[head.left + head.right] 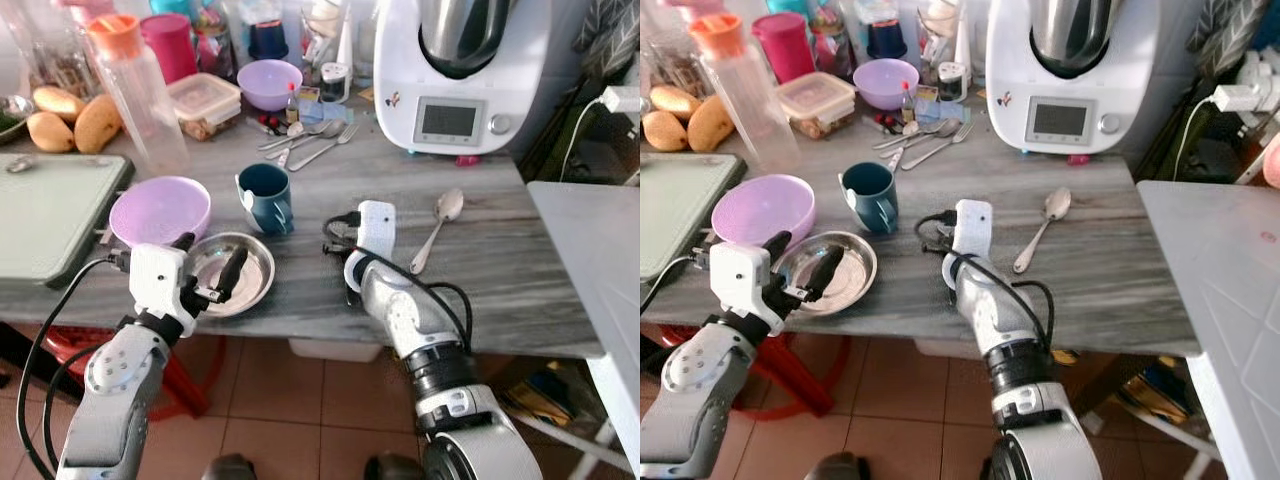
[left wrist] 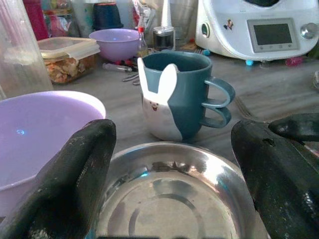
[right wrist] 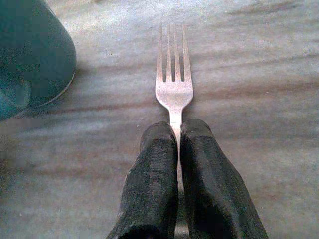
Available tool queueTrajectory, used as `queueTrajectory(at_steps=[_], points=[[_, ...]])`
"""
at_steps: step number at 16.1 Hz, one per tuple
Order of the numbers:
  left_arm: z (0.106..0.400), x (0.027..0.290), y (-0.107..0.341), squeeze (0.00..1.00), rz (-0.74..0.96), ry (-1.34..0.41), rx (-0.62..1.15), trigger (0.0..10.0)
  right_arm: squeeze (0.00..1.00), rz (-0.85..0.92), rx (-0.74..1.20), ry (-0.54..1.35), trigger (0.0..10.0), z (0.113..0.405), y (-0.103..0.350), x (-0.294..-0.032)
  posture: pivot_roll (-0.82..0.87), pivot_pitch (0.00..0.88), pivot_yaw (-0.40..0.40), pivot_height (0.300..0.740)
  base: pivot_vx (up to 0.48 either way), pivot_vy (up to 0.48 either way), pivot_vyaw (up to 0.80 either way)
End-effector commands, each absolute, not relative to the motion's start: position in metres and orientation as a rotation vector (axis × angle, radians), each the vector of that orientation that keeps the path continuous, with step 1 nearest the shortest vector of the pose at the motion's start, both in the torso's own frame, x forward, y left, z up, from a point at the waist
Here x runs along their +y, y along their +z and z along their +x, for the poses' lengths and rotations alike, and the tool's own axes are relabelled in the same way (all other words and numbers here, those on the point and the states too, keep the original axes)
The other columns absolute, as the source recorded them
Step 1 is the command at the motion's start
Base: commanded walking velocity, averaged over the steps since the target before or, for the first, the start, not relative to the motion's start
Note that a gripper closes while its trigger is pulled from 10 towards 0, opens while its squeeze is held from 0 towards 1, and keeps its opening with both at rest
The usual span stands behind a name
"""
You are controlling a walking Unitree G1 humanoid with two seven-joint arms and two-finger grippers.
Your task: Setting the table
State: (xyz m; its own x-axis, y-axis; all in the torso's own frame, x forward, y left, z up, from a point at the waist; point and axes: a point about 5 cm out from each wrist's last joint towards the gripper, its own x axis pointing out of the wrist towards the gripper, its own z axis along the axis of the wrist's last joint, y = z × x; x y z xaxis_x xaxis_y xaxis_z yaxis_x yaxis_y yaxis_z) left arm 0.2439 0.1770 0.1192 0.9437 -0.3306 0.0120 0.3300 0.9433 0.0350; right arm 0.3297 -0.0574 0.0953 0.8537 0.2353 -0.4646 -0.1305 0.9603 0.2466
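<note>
Near the table's (image 1: 520,250) front edge, the right gripper (image 3: 177,149) pinches a fork (image 3: 173,74) beside the mug (image 1: 266,198), while the left gripper (image 1: 208,270) hangs spread wide over the steel plate (image 1: 250,275).

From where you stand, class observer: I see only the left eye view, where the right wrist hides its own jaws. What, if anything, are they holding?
Observer: The right gripper is shut on a fork, tines pointing away over the table.
Operator: Is the fork near the mug?
Observer: Yes, the blue mug stands just beside the tines, not touching them.
Operator: And the left gripper?
Observer: The left gripper is open, its fingers either side of the steel plate, not gripping it.
Operator: What does the mug show from there?
Observer: A white rabbit face on its side, with the purple bowl next to the plate.
</note>
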Motion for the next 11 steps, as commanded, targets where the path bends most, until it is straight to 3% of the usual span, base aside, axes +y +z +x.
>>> queueTrajectory(at_steps=[1, 3, 4, 11], points=[[0.246, 0.179, 0.120, 0.00, 0.041, -0.336, -0.021, 10.0, 0.00, 0.210, 0.640, 0.193, 10.0, 0.319, 0.074, -0.046, 0.02, 0.025, 0.030, 0.740, 0.000, 0.000, 0.00], [0.246, 0.179, 0.120, 0.00, 0.040, -0.347, -0.027, 10.0, 0.00, 0.230, 0.637, 0.197, 10.0, 0.322, 0.071, -0.043, 0.02, 0.024, 0.031, 0.740, 0.000, 0.000, 0.00], [0.246, 0.179, 0.120, 0.00, 0.039, -0.354, -0.030, 10.0, 1.00, 0.264, 0.641, 0.191, 10.0, 0.323, 0.071, -0.040, 0.03, 0.023, 0.032, 0.740, 0.000, 0.000, 0.00], [0.247, 0.176, 0.120, 0.00, 0.037, -0.363, -0.037, 10.0, 1.00, 0.382, 0.678, 0.211, 10.0, 0.322, 0.075, -0.034, 0.02, 0.018, 0.033, 0.740, 0.000, 0.000, 0.00]])
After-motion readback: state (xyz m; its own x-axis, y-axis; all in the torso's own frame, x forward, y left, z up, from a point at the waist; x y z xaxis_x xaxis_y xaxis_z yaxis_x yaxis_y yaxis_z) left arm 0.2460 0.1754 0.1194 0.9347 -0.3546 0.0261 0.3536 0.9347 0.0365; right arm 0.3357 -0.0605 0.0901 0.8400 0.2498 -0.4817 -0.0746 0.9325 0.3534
